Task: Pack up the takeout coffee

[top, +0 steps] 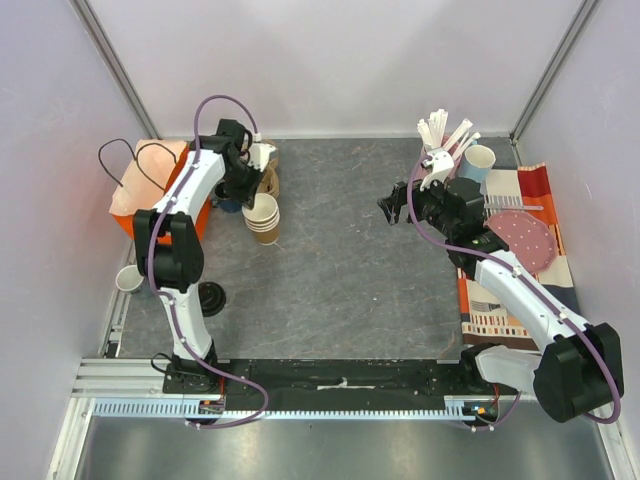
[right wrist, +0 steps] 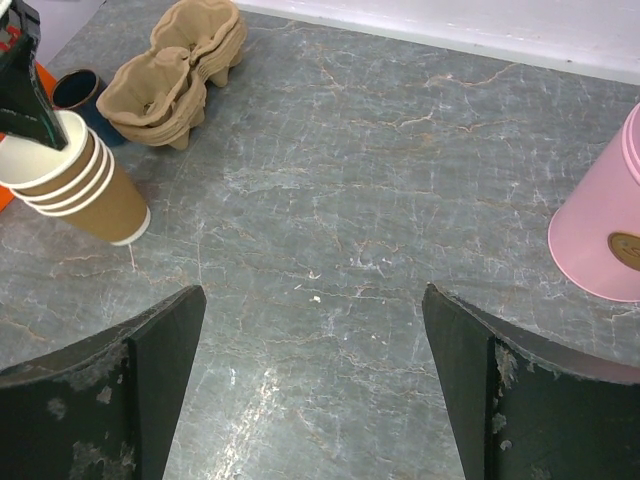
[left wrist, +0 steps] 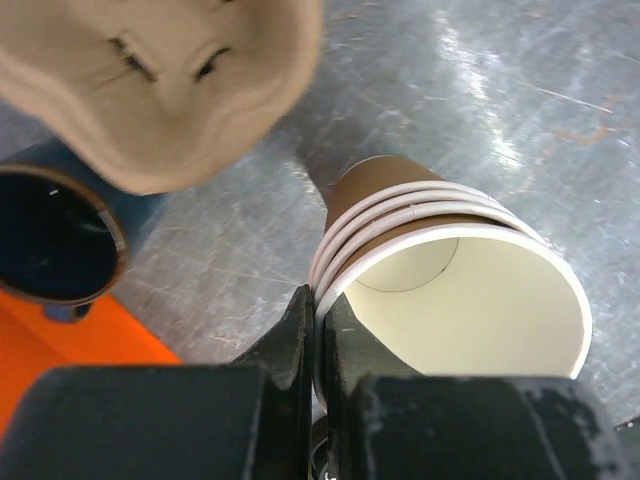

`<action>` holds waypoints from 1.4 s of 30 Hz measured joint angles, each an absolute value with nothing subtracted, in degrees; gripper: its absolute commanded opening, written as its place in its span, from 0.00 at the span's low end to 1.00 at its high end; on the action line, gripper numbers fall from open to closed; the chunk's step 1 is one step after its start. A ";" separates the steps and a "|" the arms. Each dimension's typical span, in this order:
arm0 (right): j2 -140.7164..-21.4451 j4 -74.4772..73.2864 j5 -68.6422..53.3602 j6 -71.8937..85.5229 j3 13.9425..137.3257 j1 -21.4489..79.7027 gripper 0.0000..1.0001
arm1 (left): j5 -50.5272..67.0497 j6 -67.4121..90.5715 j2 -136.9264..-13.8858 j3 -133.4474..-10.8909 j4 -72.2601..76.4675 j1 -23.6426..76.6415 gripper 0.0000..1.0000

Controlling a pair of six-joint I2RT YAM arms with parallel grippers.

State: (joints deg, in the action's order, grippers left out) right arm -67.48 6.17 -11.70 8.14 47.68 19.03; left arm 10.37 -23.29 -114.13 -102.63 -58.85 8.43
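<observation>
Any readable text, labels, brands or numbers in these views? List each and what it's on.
No legible text in any view.
Too blurred to read, cut by the frame edge: round brown badge on the pink tapered cup.
Plain, no print showing: stack of brown kraft paper cups, beige moulded pulp cup carrier.

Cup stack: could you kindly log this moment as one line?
left tool: shut on top rim of cup stack | cups: nested, no lids | right tool: open, empty

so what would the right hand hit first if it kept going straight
probably just bare table; the stacked paper cups and the pink cup sit off to either side, though depth is unclear
</observation>
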 measured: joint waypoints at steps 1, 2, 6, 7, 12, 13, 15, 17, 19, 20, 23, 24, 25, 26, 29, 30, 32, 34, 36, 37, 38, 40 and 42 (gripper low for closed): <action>-67.48 6.20 -11.70 8.14 47.68 19.03 0.98 | 11.09 -23.49 -113.93 -102.37 -58.98 8.91 0.02; -67.48 6.24 -11.68 8.14 47.68 19.03 0.98 | 11.66 -23.73 -113.60 -101.84 -59.11 9.76 0.02; -67.48 6.39 -11.35 8.16 47.68 19.09 0.98 | 13.67 -24.45 -112.64 -100.53 -60.42 15.92 0.02; -67.48 6.39 -10.98 8.16 47.68 19.18 0.98 | 14.09 -24.56 -112.64 -100.53 -60.42 17.87 0.02; -67.48 6.02 -7.35 8.58 47.72 19.33 0.98 | 17.12 -24.80 -113.16 -102.26 -60.34 26.89 0.02; -67.48 5.39 -6.11 8.80 47.83 19.35 0.98 | 17.56 -24.82 -113.56 -103.39 -60.31 28.38 0.02; -67.64 3.57 -2.79 9.19 48.29 19.35 0.98 | 18.57 -24.88 -114.32 -105.51 -59.57 30.41 0.02; -67.94 1.61 0.16 9.56 48.90 19.35 0.98 | 18.87 -25.12 -114.83 -106.87 -57.95 32.10 0.02; -68.05 0.23 3.03 10.09 49.01 19.31 0.98 | 19.07 -25.67 -115.15 -107.26 -56.16 33.61 0.02; -68.05 -0.47 4.05 10.44 49.01 19.27 0.98 | 19.05 -26.06 -115.33 -107.28 -55.42 34.17 0.03; -68.14 -1.78 5.48 11.42 49.01 19.11 0.98 | 18.94 -27.35 -116.42 -107.28 -53.41 35.70 0.07; -68.27 -1.98 5.63 11.86 49.01 19.11 0.98 | 18.90 -27.75 -116.88 -107.28 -52.93 36.16 0.08; -68.49 -2.02 5.72 12.19 49.01 19.11 0.98 | 18.87 -28.08 -117.30 -107.28 -52.69 36.49 0.11; -68.77 -2.11 5.72 12.47 49.01 19.11 0.98 | 18.83 -28.51 -117.67 -107.28 -52.40 36.80 0.13; -69.97 -2.28 5.26 13.58 49.01 19.11 0.98 | 18.55 -29.76 -118.50 -107.28 -51.96 37.41 0.27; -70.37 -2.31 4.97 13.93 49.01 19.11 0.99 | 18.52 -30.09 -118.52 -107.28 -51.90 37.47 0.35; -70.87 -2.31 4.19 14.39 49.01 19.11 0.98 | 18.52 -30.50 -118.52 -107.33 -51.75 37.47 0.44; -70.98 -2.31 2.87 14.74 49.01 19.11 0.98 | 18.52 -30.65 -118.52 -107.70 -51.81 37.47 0.54; -70.98 -2.24 0.82 14.85 49.01 19.11 0.98 | 18.70 -30.65 -118.52 -109.19 -52.73 37.47 0.59; -71.02 -2.24 -0.38 14.90 49.01 19.11 0.97 | 18.81 -30.61 -118.54 -110.37 -53.19 37.47 0.61; -71.18 -2.24 -1.67 14.94 49.06 19.11 0.95 | 19.22 -30.50 -118.54 -111.85 -53.87 37.43 0.62; -71.96 -2.35 -4.14 15.03 49.69 19.11 0.85 | 19.99 -29.80 -118.54 -115.11 -55.11 37.21 0.62; -73.84 -3.25 -6.50 15.07 51.59 19.11 0.72 | 21.41 -28.69 -118.52 -118.41 -56.55 36.58 0.63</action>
State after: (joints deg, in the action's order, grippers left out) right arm -73.84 -3.25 -6.50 15.07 51.59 19.11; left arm 21.41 -28.69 -118.52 -118.41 -56.55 36.58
